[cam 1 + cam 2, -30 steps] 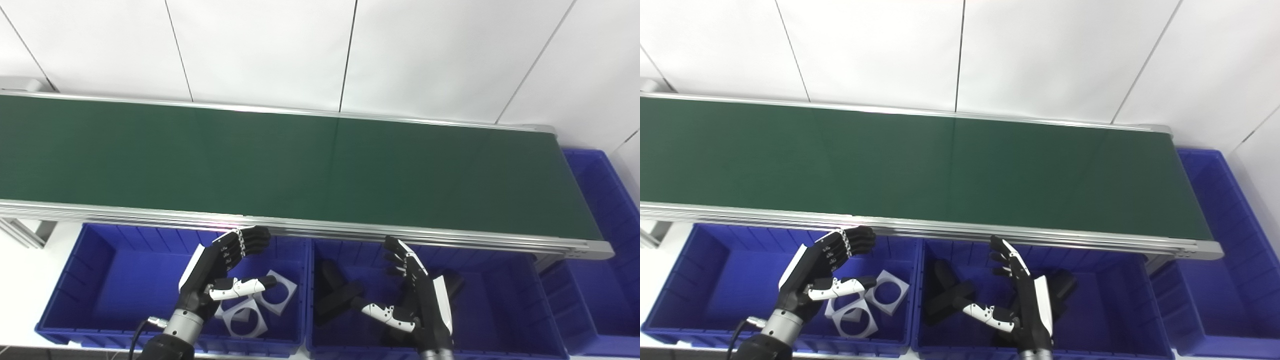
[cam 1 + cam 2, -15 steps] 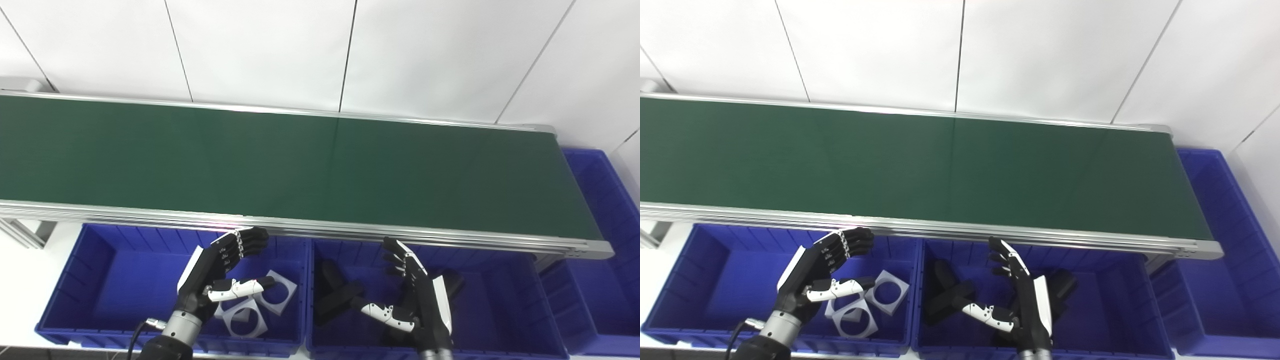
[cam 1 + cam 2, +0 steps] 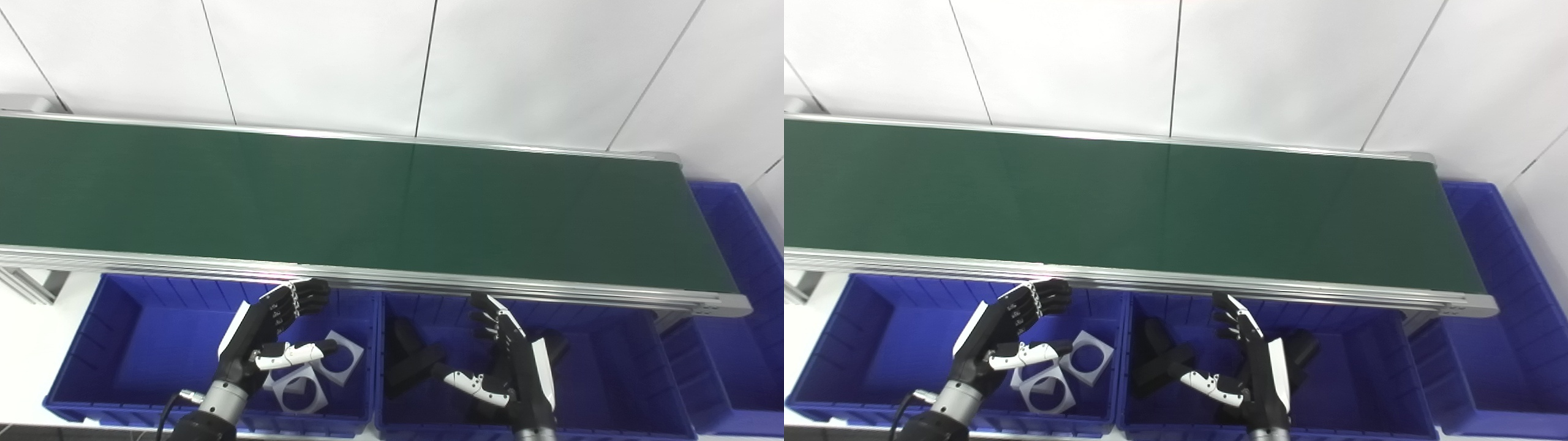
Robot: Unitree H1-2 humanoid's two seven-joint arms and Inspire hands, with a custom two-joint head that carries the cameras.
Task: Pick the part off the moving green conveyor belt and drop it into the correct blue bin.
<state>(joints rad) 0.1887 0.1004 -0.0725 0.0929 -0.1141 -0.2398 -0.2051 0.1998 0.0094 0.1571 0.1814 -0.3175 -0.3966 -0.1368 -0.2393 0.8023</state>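
The green conveyor belt [image 3: 367,202] runs across the view and carries no part. My left hand [image 3: 269,334] is open and empty, hovering over the left blue bin [image 3: 122,343], which holds white square frames with round holes [image 3: 340,355]. My right hand [image 3: 508,361] is open and empty over the middle blue bin [image 3: 612,380], which holds black parts [image 3: 413,361]. Both hands stay below the belt's near rail.
A third blue bin [image 3: 744,288] stands at the belt's right end. The belt's aluminium near rail [image 3: 429,283] runs just above both hands. A white wall is behind the belt.
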